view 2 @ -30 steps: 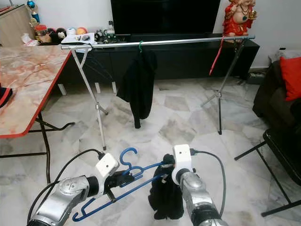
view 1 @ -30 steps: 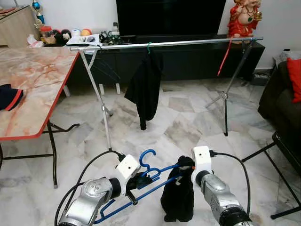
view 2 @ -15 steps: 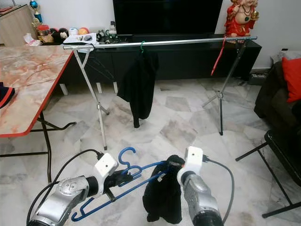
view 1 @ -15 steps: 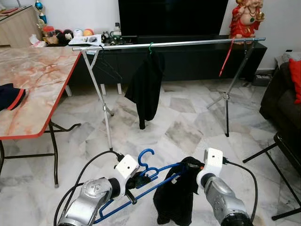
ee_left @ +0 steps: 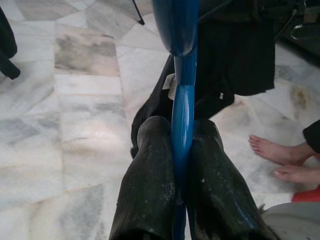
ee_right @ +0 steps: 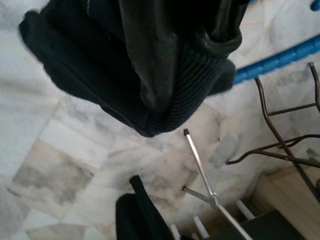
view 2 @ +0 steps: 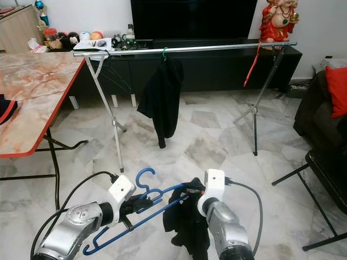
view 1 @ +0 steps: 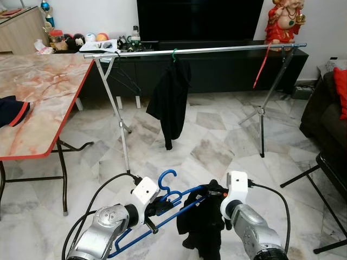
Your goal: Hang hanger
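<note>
I can read no text, brand or number anywhere; the small white tag on the black garment (ee_left: 171,93) is too blurred to make out

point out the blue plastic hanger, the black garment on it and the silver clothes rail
blue plastic hanger (view 1: 167,179), left eye view, on its hook
black garment (view 1: 201,227), left eye view, mid cloth
silver clothes rail (view 1: 227,50), left eye view, bare bar
</note>
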You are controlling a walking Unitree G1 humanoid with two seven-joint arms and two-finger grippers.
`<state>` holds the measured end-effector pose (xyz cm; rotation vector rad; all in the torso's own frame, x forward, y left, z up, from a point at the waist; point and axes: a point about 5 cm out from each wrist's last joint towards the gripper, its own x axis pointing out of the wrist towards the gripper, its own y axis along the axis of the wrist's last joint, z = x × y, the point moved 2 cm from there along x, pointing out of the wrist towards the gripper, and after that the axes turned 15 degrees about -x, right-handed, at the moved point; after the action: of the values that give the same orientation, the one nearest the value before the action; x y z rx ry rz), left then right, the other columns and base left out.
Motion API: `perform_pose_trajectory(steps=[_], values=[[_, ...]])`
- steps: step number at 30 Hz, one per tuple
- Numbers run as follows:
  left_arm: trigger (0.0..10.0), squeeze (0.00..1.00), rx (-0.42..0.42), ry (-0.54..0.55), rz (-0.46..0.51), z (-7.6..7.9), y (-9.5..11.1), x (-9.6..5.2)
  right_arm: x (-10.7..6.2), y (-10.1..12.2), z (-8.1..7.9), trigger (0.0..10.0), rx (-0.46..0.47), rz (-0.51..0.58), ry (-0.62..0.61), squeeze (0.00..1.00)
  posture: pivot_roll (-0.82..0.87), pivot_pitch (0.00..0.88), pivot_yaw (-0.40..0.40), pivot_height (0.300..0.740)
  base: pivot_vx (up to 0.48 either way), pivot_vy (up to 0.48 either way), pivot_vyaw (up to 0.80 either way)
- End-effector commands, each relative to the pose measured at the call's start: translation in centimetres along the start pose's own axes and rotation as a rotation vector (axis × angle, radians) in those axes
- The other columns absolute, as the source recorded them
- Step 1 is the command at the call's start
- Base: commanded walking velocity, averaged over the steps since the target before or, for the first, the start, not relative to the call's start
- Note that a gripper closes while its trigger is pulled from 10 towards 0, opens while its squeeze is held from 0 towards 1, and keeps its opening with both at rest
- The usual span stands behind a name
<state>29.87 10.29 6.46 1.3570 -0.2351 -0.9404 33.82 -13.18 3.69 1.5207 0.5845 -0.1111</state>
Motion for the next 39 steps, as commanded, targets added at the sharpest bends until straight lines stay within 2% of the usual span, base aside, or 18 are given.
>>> perform_pose_trajectory(steps=[1, 8, 13, 15, 19, 20, 24, 29, 31, 32, 34, 36, 39], values=[[10.0, 0.0, -0.004, -0.008, 0.026, 0.0, 0.6, -0.3, 0.0, 1.6, -0.2, 10.0, -0.039, 0.057, 0.033, 0.0, 0.15, 0.044, 0.0, 0.74, 0.0, 0.0, 0.0], [10.0, 0.0, -0.022, -0.031, 0.036, 0.3, 0.7, -0.4, -0.1, 2.3, 0.0, 10.0, -0.149, 0.08, 0.061, 0.0, 0.15, 0.044, -0.002, 0.74, 0.0, 0.0, 0.0], [10.0, 0.0, -0.015, -0.05, 0.008, 0.4, 0.3, -0.7, -0.3, 1.9, 1.1, 10.0, -0.328, 0.035, 0.037, 0.0, 0.15, 0.044, 0.0, 0.74, 0.0, 0.0, 0.0], [10.0, 0.0, -0.016, -0.05, 0.008, 0.4, 0.3, -0.8, -0.3, 1.7, 1.2, 10.0, -0.37, 0.023, 0.038, 0.0, 0.15, 0.044, 0.0, 0.74, 0.0, 0.0, 0.0], [10.0, 0.0, -0.015, -0.055, 0.003, 0.3, 0.3, -1.0, -0.4, 1.4, 1.6, 10.0, -0.566, 0.001, 0.048, 0.0, 0.15, 0.047, 0.001, 0.74, 0.0, 0.0, 0.0], [10.0, 0.0, -0.014, -0.058, 0.002, 0.4, 0.3, -1.0, -0.4, 1.5, 1.7, 10.0, -0.585, 0.005, 0.04, 0.0, 0.15, 0.047, 0.001, 0.74, 0.0, 0.0, 0.0], [10.0, 0.0, -0.008, -0.037, 0.005, 0.1, 0.3, -0.9, -0.4, 1.8, 1.5, 10.0, -0.551, 0.017, 0.053, 0.0, 0.15, 0.047, 0.0, 0.74, 0.0, 0.0, 0.0], [10.0, 0.0, -0.006, -0.014, 0.021, 0.1, 0.5, -0.6, -0.3, 1.7, 0.9, 10.0, -0.446, 0.031, 0.064, 0.0, 0.15, 0.044, 0.002, 0.74, 0.0, 0.0, 0.0], [10.0, 0.0, 0.006, 0.032, 0.03, -0.2, 0.6, -0.3, -0.4, 3.1, -0.5, 10.0, -0.213, 0.117, 0.114, 0.0, 0.15, 0.043, 0.002, 0.74, 0.0, 0.0, 0.0], [10.0, 0.0, 0.012, 0.045, 0.029, -0.4, 0.6, -0.3, -0.6, 3.8, -1.1, 10.0, -0.142, 0.157, 0.146, 0.0, 0.15, 0.042, 0.003, 0.74, 0.0, 0.0, 0.0], [10.0, 0.0, 0.015, 0.059, 0.03, -0.5, 0.6, -0.2, -1.0, 5.0, -2.3, 10.0, -0.058, 0.223, 0.218, 0.0, 0.15, 0.041, 0.003, 0.74, 0.0, 0.0, 0.0], [10.0, 0.0, 0.014, 0.057, 0.032, -0.4, 0.7, -0.1, -1.4, 5.3, -3.0, 10.0, -0.057, 0.244, 0.261, 0.0, 0.15, 0.041, 0.003, 0.74, 0.0, 0.0, 0.0], [10.0, 0.0, 0.016, 0.05, 0.036, -0.3, 0.7, 0.0, -2.2, 5.6, -4.8, 10.0, -0.115, 0.289, 0.375, 0.0, 0.14, 0.039, 0.004, 0.74, 0.0, 0.0, 0.0]])
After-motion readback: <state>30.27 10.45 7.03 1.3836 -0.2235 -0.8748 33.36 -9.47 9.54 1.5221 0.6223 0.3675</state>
